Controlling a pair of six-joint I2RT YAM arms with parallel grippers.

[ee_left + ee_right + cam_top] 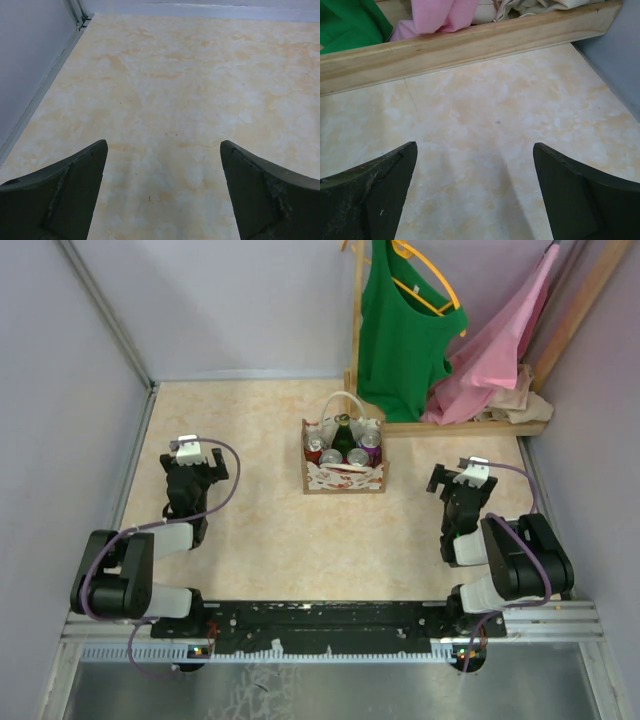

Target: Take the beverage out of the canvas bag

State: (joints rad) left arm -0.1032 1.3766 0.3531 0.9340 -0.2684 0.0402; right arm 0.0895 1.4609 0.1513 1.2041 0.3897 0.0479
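Top external view: the canvas bag stands upright on the table, holding a green bottle and several cans. Left of the bag, well apart, the left gripper is spread wide, holding nothing. Right of the bag, the right gripper likewise gapes wide, with nothing in it.

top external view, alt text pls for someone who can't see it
A small cream canvas bag with a red print stands centre frame, holding cans and a dark green bottle. The left hand and right hand are open on either side, apart from it. A green top and pink garment hang behind.
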